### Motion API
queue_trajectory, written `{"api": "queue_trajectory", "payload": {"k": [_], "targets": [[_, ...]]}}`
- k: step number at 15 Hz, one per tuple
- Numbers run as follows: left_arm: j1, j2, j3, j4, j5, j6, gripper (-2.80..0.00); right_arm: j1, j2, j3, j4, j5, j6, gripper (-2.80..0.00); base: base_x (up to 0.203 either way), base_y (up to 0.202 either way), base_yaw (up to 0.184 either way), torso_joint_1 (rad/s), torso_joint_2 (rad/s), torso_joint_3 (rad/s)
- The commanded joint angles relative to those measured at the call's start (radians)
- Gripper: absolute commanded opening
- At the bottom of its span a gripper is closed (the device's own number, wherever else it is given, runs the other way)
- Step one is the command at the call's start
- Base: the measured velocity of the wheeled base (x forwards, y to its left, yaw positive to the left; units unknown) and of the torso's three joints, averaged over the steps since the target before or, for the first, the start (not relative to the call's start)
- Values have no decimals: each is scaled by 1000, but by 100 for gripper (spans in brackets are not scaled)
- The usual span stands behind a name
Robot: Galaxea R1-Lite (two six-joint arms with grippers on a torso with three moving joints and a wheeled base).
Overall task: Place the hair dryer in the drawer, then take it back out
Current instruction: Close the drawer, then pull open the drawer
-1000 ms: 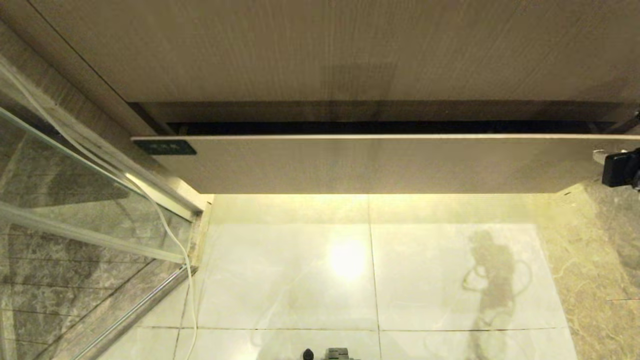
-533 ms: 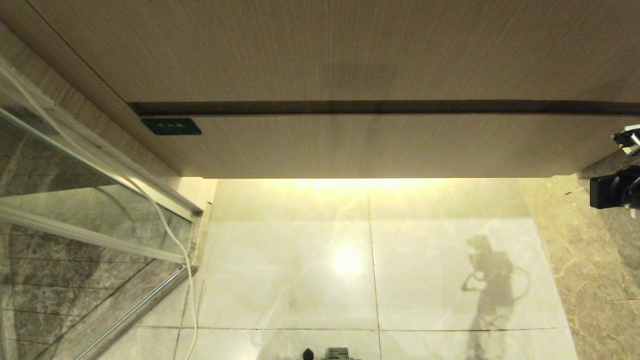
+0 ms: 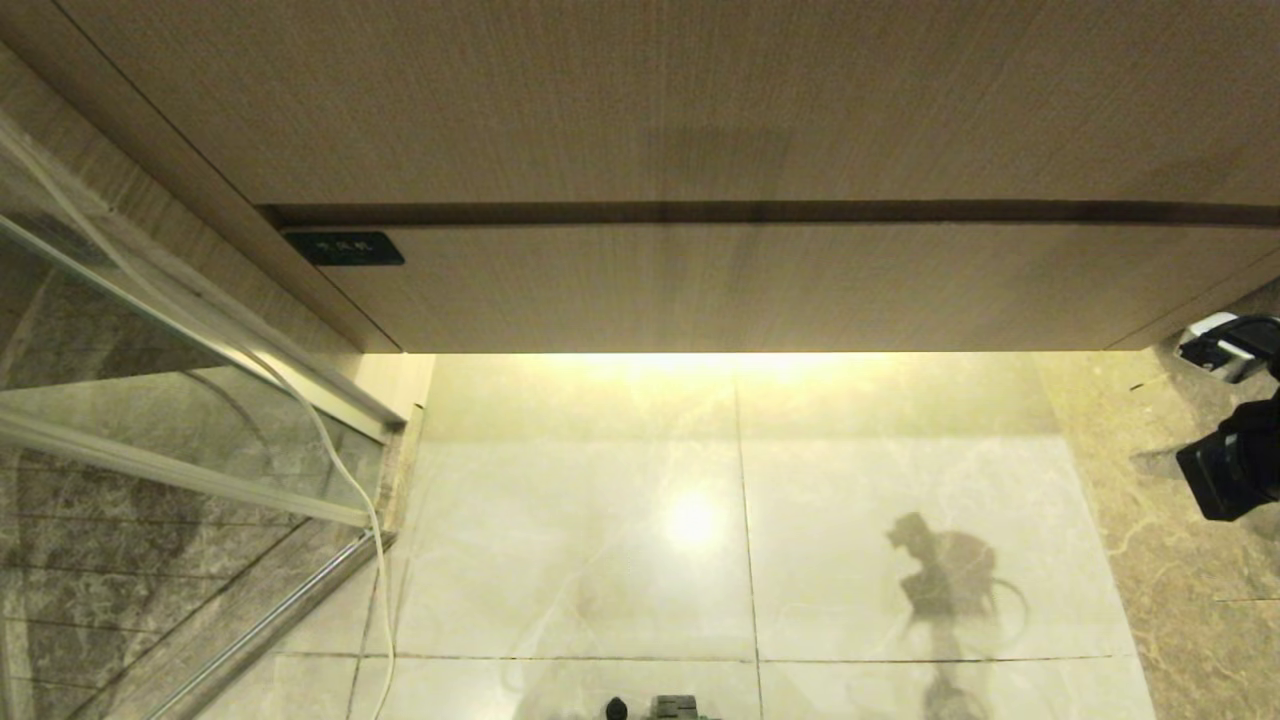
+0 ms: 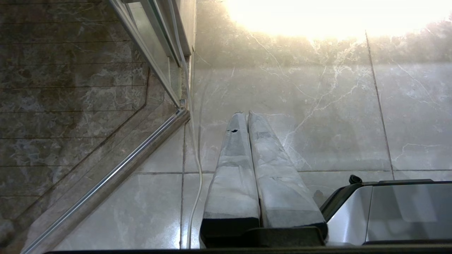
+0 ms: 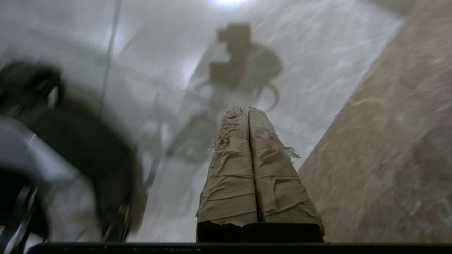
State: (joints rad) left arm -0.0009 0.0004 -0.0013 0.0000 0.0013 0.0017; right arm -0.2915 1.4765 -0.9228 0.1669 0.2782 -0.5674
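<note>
Right now your drawer [image 3: 740, 285] sits flush, closed; your right gripper [image 5: 248, 110] hangs empty over the floor tiles [image 3: 850, 520], taped fingers [image 5: 233, 169] pressed together.

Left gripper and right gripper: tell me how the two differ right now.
The left gripper has smooth pale grey wrapping on its fingers, while the right gripper wears crumpled, fraying tan tape. The left gripper hangs over the pale floor tiles beside the glass shower screen; the right gripper is out at the right side, where pale tile meets brown marble. Both are shut and hold nothing.
</note>
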Motion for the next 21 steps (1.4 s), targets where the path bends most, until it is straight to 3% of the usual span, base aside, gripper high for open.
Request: {"api": "queue_trajectory", "payload": {"k": [1, 2, 4, 7, 9, 10, 11, 14, 16, 21], "targets": [[0, 0, 1, 0, 0, 0, -280, 63, -133, -19, 259, -15, -53, -280, 0, 0, 0, 0, 0, 0], [1, 0, 0, 0, 0, 0, -280, 101, -179, -23, 350, -29, -86, -280, 0, 0, 0, 0, 0, 0], [0, 0, 0, 0, 0, 0, -280, 197, -241, -54, 407, -93, -113, -280, 0, 0, 0, 0, 0, 0], [1, 0, 0, 0, 0, 0, -280, 357, -305, -98, 406, -377, -177, -280, 0, 0, 0, 0, 0, 0], [0, 0, 0, 0, 0, 0, -280, 435, -337, -92, 341, -418, -315, -280, 0, 0, 0, 0, 0, 0], [1, 0, 0, 0, 0, 0, -280, 451, -344, -72, 272, -395, -419, -280, 0, 0, 0, 0, 0, 0], [0, 0, 0, 0, 0, 0, -280, 464, -343, -52, 217, -307, -498, -280, 0, 0, 0, 0, 0, 0], [1, 0, 1, 0, 0, 0, -280, 497, -297, -6, 153, 50, -608, -280, 0, 0, 0, 0, 0, 0], [1, 0, 1, 0, 0, 0, -280, 505, -230, -1, 53, 106, -677, -280, 0, 0, 0, 0, 0, 0], [1, 0, 0, 0, 0, 0, -280, 505, 24, -139, -178, 309, -711, -280, 0, 0, 0, 0, 0, 0]]}}
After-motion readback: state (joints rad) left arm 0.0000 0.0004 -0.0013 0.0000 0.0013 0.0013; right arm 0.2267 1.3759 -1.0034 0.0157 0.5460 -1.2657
